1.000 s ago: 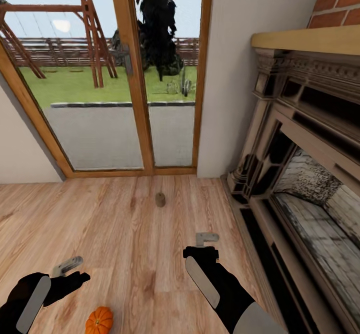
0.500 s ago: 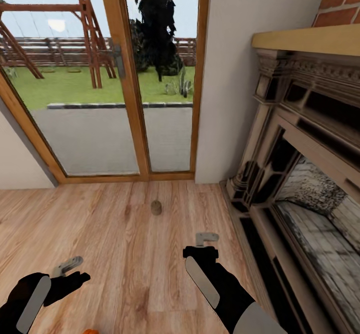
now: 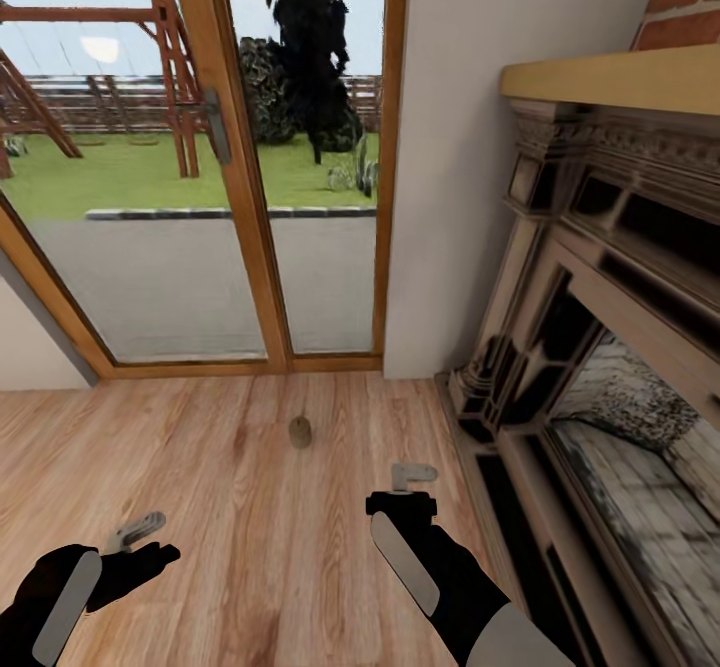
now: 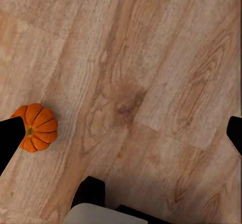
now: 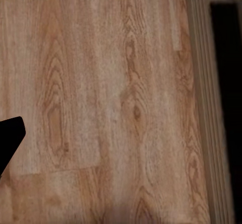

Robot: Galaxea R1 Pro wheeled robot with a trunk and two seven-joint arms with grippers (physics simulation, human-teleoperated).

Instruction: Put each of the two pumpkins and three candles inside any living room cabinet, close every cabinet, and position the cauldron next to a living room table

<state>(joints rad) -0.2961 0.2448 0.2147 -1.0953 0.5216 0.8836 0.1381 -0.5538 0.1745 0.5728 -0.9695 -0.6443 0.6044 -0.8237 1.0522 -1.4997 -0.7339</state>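
- I see one candle (image 3: 300, 432) standing on the wooden floor (image 3: 240, 507) — just in front of the glass door (image 3: 200, 177), with the fireplace (image 3: 610, 347) off to its right.
- My left gripper (image 3: 140, 537) hovers above bare floor, nearer me than the door; jaws spread, nothing between them.
- My left wrist camera shows a pumpkin (image 4: 36, 127) resting on the planks.
- My right gripper (image 3: 408, 487) hangs between the candle and the fireplace base — whether its jaws are spread I cannot tell.
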